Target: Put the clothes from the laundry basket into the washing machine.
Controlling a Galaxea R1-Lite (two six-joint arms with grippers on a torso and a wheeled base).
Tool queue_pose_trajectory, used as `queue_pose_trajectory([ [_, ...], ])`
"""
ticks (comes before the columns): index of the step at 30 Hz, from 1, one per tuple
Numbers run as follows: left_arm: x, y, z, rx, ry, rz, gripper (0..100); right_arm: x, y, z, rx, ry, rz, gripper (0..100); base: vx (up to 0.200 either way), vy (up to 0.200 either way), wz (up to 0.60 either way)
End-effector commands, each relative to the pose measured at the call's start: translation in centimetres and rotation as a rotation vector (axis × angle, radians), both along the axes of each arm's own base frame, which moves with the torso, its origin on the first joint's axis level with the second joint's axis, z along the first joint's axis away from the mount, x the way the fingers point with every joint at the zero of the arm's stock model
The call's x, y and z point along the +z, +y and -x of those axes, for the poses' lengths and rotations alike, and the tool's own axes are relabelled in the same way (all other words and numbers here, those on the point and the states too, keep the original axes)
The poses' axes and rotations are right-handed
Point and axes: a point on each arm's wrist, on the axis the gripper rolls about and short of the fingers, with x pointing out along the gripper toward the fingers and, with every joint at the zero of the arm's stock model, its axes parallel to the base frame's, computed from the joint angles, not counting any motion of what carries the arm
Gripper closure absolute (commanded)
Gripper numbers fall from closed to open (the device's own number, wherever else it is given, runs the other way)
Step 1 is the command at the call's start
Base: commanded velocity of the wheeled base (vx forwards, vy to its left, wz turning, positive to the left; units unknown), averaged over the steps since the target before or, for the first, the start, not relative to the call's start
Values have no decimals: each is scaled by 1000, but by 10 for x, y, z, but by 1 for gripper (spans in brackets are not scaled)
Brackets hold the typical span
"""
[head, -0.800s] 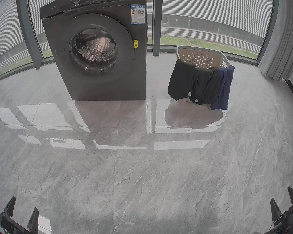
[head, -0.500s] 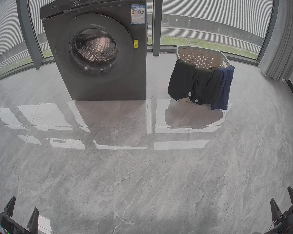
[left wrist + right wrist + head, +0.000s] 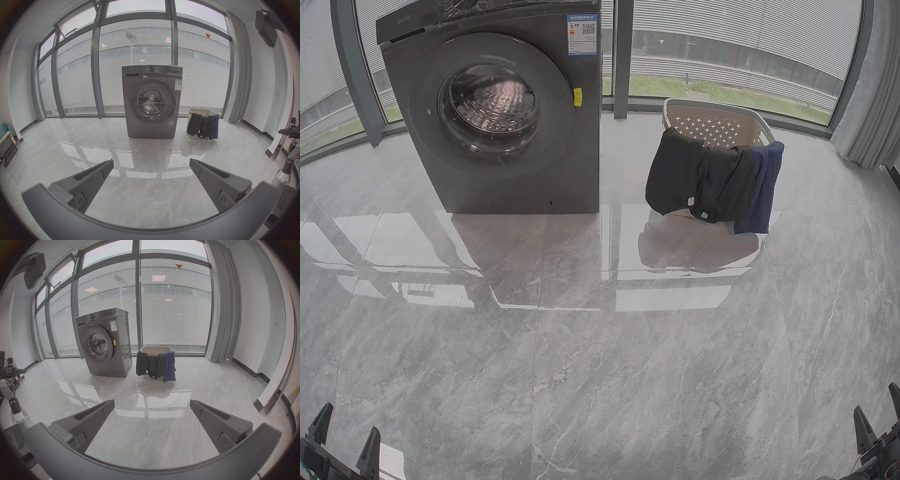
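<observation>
A broad stretch of glossy grey tiled floor [image 3: 600, 375] separates the robot from everything it has to work with. At the far side, against the windows, stands the washing machine [image 3: 494, 112], ahead and to the robot's left, its round porthole facing the robot and, as far as can be judged, closed. Near it on the robot's right, with a gap of bare floor between them, sits the pale laundry basket [image 3: 715, 112]. The clothes are draped over the basket's near rim and hang down its front wall toward the floor: black garments [image 3: 690, 175] on the side toward the machine and a navy garment [image 3: 765, 187] at the outer end. The left gripper [image 3: 349, 420] and the right gripper [image 3: 875, 400] sit low at the robot's sides, both spread wide and holding nothing, both well apart from the basket. The basket lies ahead and to the right, so the right arm is the nearer one, but the whole robot probably has to close in before either arm can reach the hanging cloth.
</observation>
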Motion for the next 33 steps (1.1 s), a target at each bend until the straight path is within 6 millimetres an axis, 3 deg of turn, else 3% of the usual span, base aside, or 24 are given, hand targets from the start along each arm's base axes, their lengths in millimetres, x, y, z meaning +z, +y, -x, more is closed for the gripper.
queue_pose_trajectory([
  [1, -5, 0, 0, 0, 7, -1, 0, -5, 0, 0, 1, 2, 1, 0, 200, 0, 0],
  [12, -5, 0, 0, -2, 5, 5, 0, -5, 0, 0, 1, 2, 1, 0, 200, 0, 0],
  [22, -5, 0, 0, 3, 7, 13, 0, -5, 0, 0, 0, 2, 1, 0, 0, 0, 0],
  [33, -5, 0, 0, 2, 7, 13, 0, -5, 0, 0, 3, 2, 4, 0, 0, -164, -109],
])
